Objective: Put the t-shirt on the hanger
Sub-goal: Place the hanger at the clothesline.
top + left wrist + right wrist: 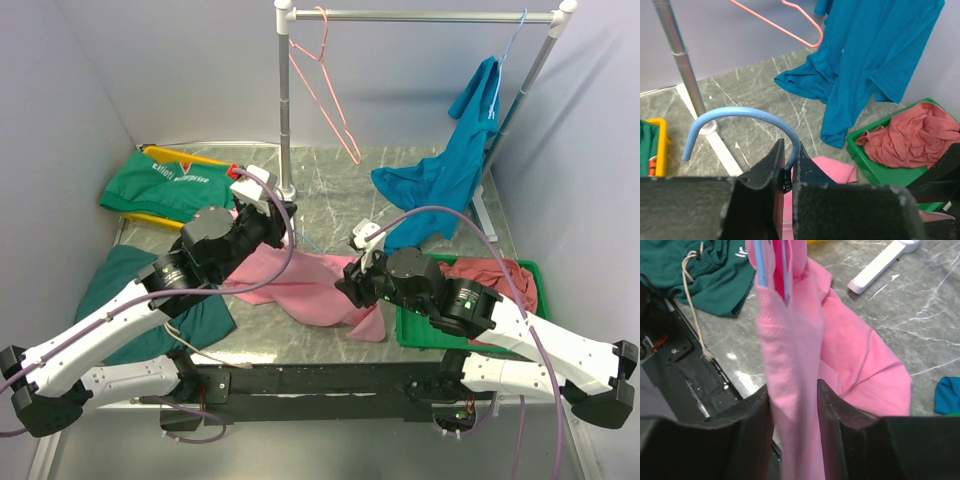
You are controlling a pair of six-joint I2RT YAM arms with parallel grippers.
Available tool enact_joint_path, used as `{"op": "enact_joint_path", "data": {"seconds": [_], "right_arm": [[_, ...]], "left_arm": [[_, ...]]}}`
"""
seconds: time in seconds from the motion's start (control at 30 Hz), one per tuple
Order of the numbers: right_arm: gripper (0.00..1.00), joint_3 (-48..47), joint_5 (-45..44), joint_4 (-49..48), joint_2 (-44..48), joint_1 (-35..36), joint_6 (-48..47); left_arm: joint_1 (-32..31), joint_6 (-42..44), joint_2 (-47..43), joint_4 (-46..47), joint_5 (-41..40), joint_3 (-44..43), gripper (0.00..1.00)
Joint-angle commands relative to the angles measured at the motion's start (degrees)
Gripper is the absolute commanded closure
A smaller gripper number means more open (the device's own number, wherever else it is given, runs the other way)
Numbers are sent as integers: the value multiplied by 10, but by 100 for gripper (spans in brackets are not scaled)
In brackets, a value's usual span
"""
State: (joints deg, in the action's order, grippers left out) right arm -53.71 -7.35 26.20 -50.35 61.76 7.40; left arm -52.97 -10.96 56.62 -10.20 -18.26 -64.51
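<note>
The bright pink t-shirt [300, 285] hangs from the hanger over the table between the two arms. A band of the t-shirt [790, 340] rises taut between the fingers of my right gripper [794, 390], which is closing on it. The light blue wire of the hanger [760, 262] runs into the pink fabric above. My left gripper [790, 150] is shut on the hanger [740, 112] just below its curved hook, which stands upright above the jaws. In the top view the left gripper [285, 228] is at the shirt's far edge and the right gripper [345, 285] at its right side.
A clothes rack pole [285, 100] stands behind, with a pink wire hanger [325, 85] and a teal shirt [450, 170] hanging from the bar. A green bin [420, 335] at right holds a dusty-rose garment [495, 275]. Green garments [165, 180] lie at left.
</note>
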Motion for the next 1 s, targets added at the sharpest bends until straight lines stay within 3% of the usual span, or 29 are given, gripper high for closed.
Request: {"op": "enact_joint_path", "data": {"seconds": [0.0,0.27,0.4,0.5,0.53,0.6,0.63,0.73,0.8,0.83,0.97], "right_arm": [[55,5,-13,-29,9,4,12],[69,19,5,-18,-4,6,16],[100,37,-6,-34,11,8,38],[100,62,-25,-51,32,11,69],[100,84,-35,-58,41,13,79],[100,113,-54,-84,76,18,107],[100,141,-58,-91,89,20,116],[100,177,-83,-98,130,20,144],[100,186,-104,-91,152,21,161],[100,193,-114,-87,159,21,167],[100,214,-157,-67,205,21,217]], "left_arm": [[-1,-18,7,51,28,-26,99],[-1,-19,17,59,37,-27,99],[-2,-20,27,64,47,-30,99],[-2,-27,31,67,53,-31,98],[-2,-31,33,67,51,-31,81],[-2,-35,36,68,47,-29,69],[-2,-38,35,69,46,-26,57],[-2,-42,34,69,40,-21,33],[-2,-42,31,69,35,-20,27],[-2,-44,29,69,29,-21,19],[-3,-46,8,73,3,-19,10]]}}
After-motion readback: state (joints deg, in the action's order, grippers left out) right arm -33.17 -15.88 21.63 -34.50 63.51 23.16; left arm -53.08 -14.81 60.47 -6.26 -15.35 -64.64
